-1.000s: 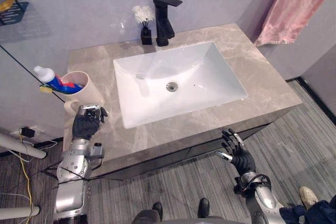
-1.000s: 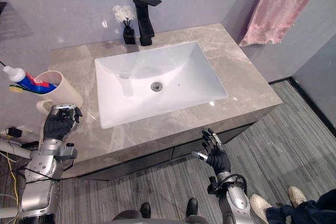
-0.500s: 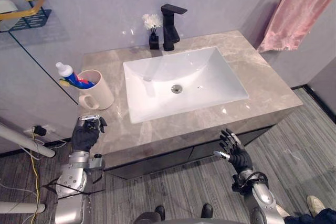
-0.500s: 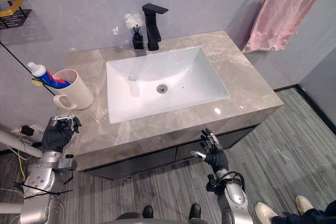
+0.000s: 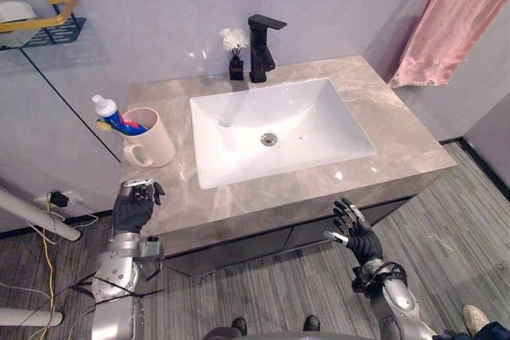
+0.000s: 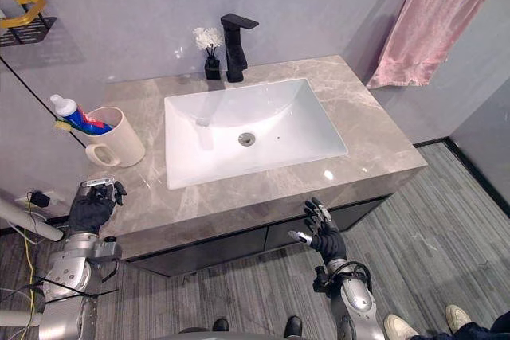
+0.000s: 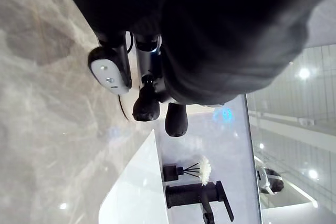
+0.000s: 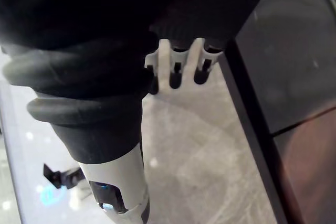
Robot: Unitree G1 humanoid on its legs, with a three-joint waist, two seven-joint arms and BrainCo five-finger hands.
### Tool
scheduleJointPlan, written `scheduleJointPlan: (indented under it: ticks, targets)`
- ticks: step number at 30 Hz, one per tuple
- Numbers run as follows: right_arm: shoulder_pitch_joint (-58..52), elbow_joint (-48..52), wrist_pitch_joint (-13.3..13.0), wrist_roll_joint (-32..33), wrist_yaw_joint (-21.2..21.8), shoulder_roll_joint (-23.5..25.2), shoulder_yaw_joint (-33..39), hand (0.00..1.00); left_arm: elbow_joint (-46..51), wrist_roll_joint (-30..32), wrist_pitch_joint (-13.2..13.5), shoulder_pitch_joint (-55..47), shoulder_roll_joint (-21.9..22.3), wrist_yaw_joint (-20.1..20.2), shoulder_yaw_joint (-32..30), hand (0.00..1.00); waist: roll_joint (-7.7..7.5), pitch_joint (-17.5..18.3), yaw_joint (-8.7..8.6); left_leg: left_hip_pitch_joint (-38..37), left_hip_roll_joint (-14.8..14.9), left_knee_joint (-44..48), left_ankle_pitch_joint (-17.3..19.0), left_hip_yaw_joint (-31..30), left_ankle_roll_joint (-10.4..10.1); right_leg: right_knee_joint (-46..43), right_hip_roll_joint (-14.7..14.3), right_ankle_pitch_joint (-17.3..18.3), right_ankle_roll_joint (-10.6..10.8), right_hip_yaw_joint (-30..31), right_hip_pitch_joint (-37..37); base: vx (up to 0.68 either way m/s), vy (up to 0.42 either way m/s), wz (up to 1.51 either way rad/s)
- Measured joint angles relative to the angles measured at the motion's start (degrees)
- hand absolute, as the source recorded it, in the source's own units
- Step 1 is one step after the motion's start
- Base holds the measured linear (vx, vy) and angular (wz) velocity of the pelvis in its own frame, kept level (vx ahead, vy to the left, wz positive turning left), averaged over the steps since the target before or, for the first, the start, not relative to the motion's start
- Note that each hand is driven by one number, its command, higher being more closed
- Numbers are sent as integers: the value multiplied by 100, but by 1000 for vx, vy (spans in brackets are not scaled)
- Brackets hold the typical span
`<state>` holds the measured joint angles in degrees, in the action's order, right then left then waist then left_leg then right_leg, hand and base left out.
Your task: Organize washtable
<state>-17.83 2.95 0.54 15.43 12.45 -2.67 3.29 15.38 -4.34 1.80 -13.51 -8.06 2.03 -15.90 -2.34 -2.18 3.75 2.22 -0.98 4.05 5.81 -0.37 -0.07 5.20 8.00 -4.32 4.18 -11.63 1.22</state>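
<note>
A cream cup (image 5: 151,138) holding a blue-and-white toothpaste tube (image 5: 110,113) stands on the marble bench (image 5: 398,137), left of the white sink (image 5: 239,121). The robot's left hand (image 5: 134,206) hovers by the bench's front left corner, apart from the cup, with its fingers curled on nothing. The right hand (image 5: 356,234) hangs below the bench's front edge, fingers spread. A black tap (image 5: 261,45) and a small flower vase (image 5: 236,60) stand behind the sink, and a pink towel (image 5: 450,29) hangs at the right.

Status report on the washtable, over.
Left hand shut, empty, at counter's front-left edge. Right hand open, below counter front. Mug upright beside sink, untouched. Nothing blocking it.
</note>
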Motion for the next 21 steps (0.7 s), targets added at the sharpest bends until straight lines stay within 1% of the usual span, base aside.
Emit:
scheduleJointPlan:
  ticks: [6, 9, 15, 21]
  targets:
    - [21, 1, 0, -28, -29, -1, 20, 0, -311, 178, -110, 325, 1, -221, -35, 100, -42, -8, -8, 34, 12, -17, 7, 117, 3, -3, -11, -2, 2, 108, 64, -6, 1, -10]
    - [45, 3, 0, -30, -69, 1, 21, 0, -495, 248, -155, 486, 1, -328, -191, 100, -78, -26, -8, 62, 21, -14, 23, 208, 13, -6, -18, -12, 14, 214, 133, -15, 0, -15]
    - [50, 50, 0, -31, -131, 5, 78, 0, -591, 294, -155, 673, -3, -519, -491, 100, -173, -125, -4, 105, 27, 4, 67, 273, 21, -15, -23, -15, 14, 275, 207, -11, -1, -5]
    - [88, 85, 0, -31, -146, 11, 92, 0, -618, 407, -156, 856, -7, -679, -719, 100, -176, -268, 19, 108, 48, 97, 179, 365, 41, -16, -32, -16, 15, 381, 210, -14, 0, -8]
